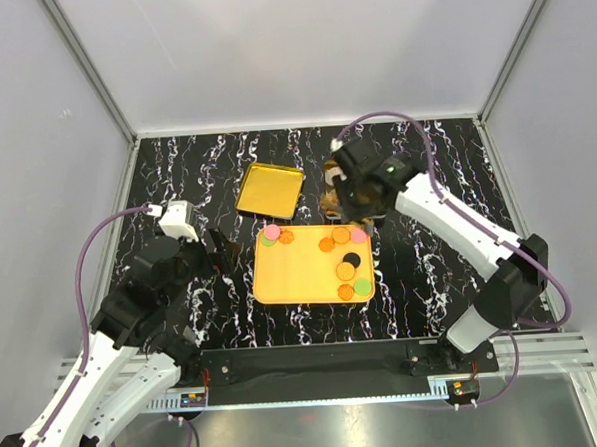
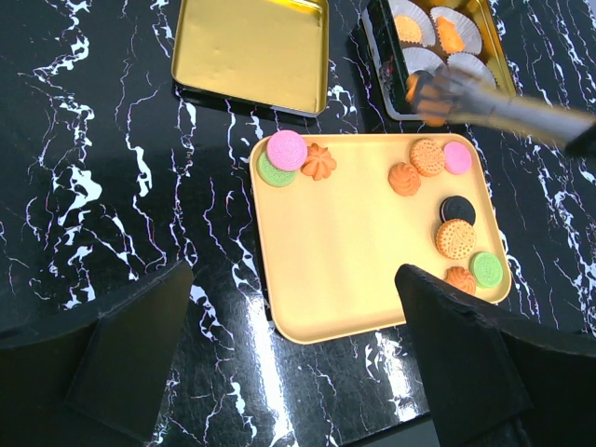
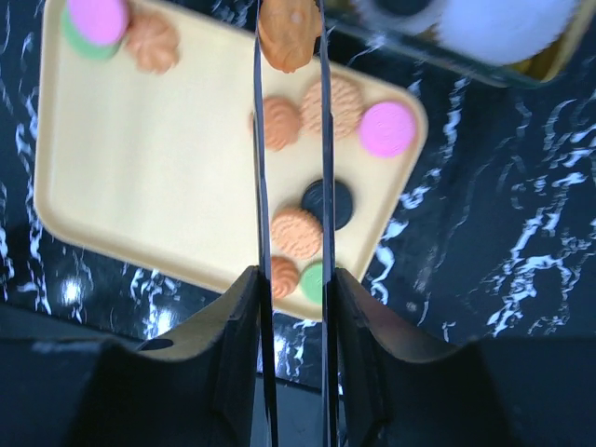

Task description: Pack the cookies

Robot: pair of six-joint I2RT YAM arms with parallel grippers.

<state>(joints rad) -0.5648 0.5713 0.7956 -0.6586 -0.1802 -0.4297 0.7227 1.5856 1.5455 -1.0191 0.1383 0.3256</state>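
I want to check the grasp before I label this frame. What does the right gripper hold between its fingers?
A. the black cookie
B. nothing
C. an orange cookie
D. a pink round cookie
C: in the right wrist view the right gripper is closed on an orange cookie at its fingertips, while the black cookie and a pink cookie lie on the yellow tray.

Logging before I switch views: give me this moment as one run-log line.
right gripper: shut on orange cookie, at tin edge | left gripper: open, empty, hovering | tray: holds loose cookies
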